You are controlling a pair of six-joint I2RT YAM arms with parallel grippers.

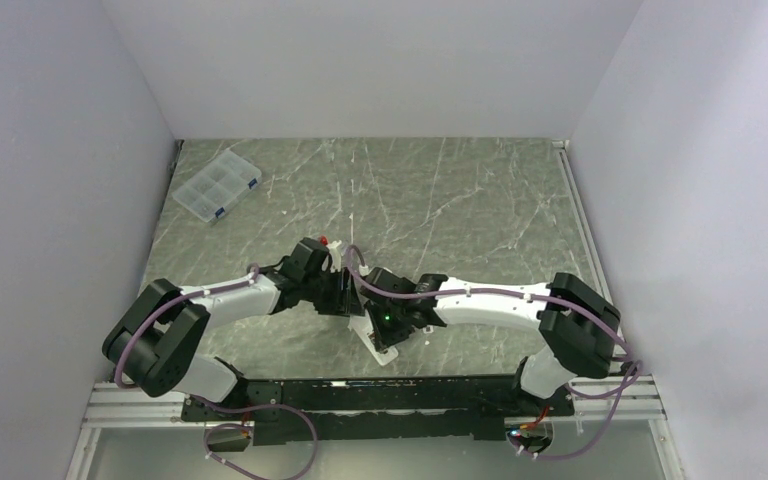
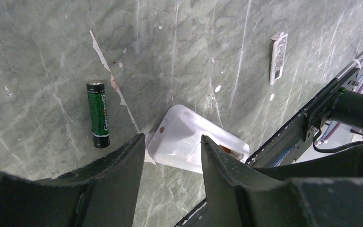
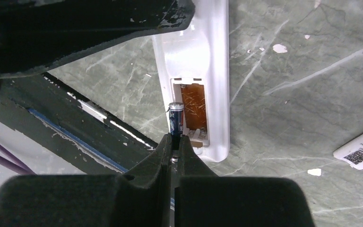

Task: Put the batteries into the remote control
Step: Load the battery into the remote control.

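Observation:
The white remote control (image 3: 213,71) lies back up on the table, its reddish-brown battery recess (image 3: 194,106) uncovered. My right gripper (image 3: 175,139) is shut on one dark battery (image 3: 176,119) and holds it end-first at the left edge of the recess. The second battery (image 2: 98,113), green and black, lies on the table to the left of the remote (image 2: 184,137) in the left wrist view. My left gripper (image 2: 172,143) is open, its fingertips on either side of the remote's far end. From above, both grippers (image 1: 345,292) (image 1: 388,325) meet over the remote (image 1: 378,347).
The small white cover piece (image 2: 278,56) with a label lies on the table to the right of the remote; it also shows in the right wrist view (image 3: 361,149). A clear compartment box with blue clips (image 1: 217,185) stands at the far left. The black mounting rail (image 1: 380,395) runs along the near edge.

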